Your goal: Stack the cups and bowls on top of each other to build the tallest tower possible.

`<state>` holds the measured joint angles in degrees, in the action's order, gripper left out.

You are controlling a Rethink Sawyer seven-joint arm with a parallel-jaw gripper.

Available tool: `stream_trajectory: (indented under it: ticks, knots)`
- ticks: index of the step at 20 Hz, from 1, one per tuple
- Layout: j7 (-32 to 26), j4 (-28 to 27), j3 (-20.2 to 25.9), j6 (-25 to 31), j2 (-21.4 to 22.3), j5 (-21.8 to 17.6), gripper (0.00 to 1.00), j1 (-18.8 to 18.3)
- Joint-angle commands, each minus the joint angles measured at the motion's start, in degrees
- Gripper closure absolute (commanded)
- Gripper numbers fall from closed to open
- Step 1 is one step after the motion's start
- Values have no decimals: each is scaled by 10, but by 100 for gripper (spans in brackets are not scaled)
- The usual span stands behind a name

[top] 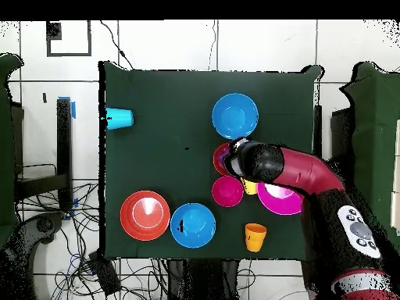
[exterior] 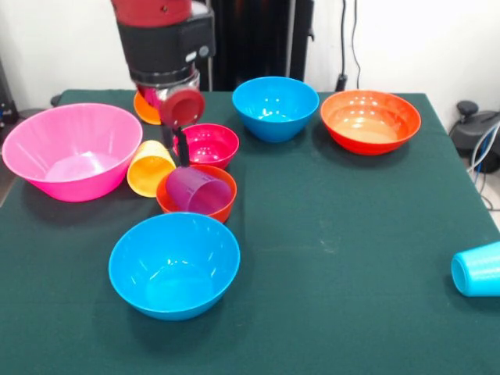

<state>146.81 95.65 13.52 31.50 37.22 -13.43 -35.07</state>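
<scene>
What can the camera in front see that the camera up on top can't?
Only the front view shows the purple cup lying tipped inside the small orange bowl; from overhead the arm hides it. Only the overhead view shows the whole orange cup lying alone, and the arm's full length. Both show the light blue cup lying on its side, the two blue bowls, the pink bowl and the orange-red bowl.

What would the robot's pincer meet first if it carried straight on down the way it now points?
Probably the purple cup lying in the small orange bowl; the pincer points down beside the magenta bowl, though depth is unclear.
</scene>
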Motion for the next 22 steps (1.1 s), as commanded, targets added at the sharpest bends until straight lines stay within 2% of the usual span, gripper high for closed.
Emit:
stream_trajectory:
  ticks: [1,6,12,16,22]
  knots:
    - [-52,76,82,30,29,28,0,-5]
    - [-43,76,87,5,19,26,0,-4]
    - [-34,63,82,-49,-30,3,0,-2]
    - [-33,41,61,-60,-60,-21,0,9]
    - [-36,-11,25,-46,-101,-46,0,34]
